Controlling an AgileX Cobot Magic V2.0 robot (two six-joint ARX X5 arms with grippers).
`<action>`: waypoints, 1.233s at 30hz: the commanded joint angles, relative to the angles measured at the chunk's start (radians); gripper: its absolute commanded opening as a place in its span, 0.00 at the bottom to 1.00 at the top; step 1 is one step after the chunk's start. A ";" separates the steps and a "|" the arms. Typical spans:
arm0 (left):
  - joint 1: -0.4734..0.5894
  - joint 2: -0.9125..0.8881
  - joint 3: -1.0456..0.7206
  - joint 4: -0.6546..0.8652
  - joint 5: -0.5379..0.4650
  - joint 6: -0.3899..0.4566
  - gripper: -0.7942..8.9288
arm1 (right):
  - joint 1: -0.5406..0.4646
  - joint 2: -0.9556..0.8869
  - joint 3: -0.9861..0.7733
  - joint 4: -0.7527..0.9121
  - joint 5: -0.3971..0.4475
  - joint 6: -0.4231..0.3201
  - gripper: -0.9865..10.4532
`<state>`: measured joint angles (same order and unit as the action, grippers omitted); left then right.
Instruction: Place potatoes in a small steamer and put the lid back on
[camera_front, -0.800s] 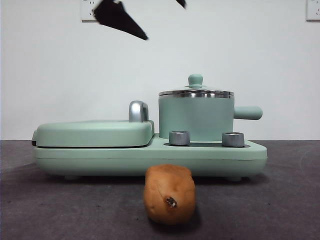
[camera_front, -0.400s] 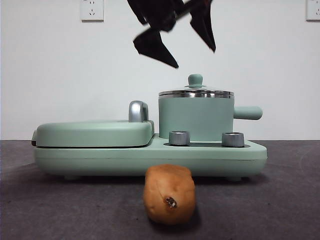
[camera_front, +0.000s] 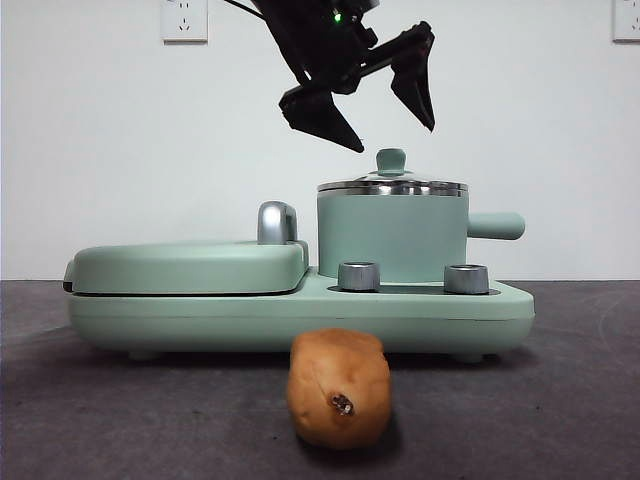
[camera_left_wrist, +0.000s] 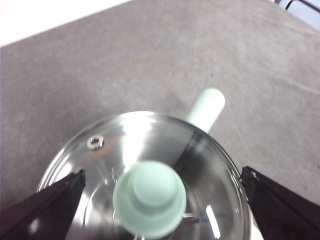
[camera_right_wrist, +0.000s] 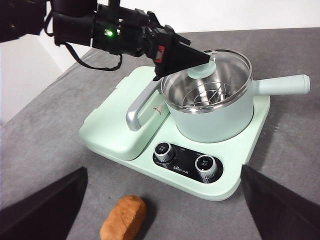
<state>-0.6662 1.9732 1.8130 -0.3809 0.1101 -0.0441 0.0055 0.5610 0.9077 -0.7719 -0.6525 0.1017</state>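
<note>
Two spread jaws on my left end effector (camera_front: 385, 125) hover just above the lid (camera_left_wrist: 145, 175) knob on the steamer (camera_front: 392, 238), potato (camera_front: 338, 388) on the worktop (camera_front: 560, 400); off-center closing could skid the lid.

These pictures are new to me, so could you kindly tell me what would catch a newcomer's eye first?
The left pincer, jaws spread wide, hangs just above the green knob of the glass lid, which sits on the small steamer on the mint-green cooker. Nearest the front camera, the potato lies on the grey table, in front of the cooker. The right pincer waits high above, open and empty.
</note>
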 joint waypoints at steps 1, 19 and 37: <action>-0.013 0.043 0.033 0.016 -0.013 0.010 0.58 | 0.002 0.006 0.015 0.012 -0.002 -0.001 0.51; -0.023 0.083 0.033 0.015 -0.026 0.010 0.35 | 0.002 0.006 0.015 0.012 -0.002 -0.001 0.51; -0.023 0.063 0.052 0.056 -0.033 0.036 0.14 | 0.002 0.006 0.015 0.012 -0.002 -0.001 0.51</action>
<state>-0.6773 2.0312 1.8225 -0.3550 0.0738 -0.0147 0.0055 0.5610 0.9077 -0.7704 -0.6525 0.1017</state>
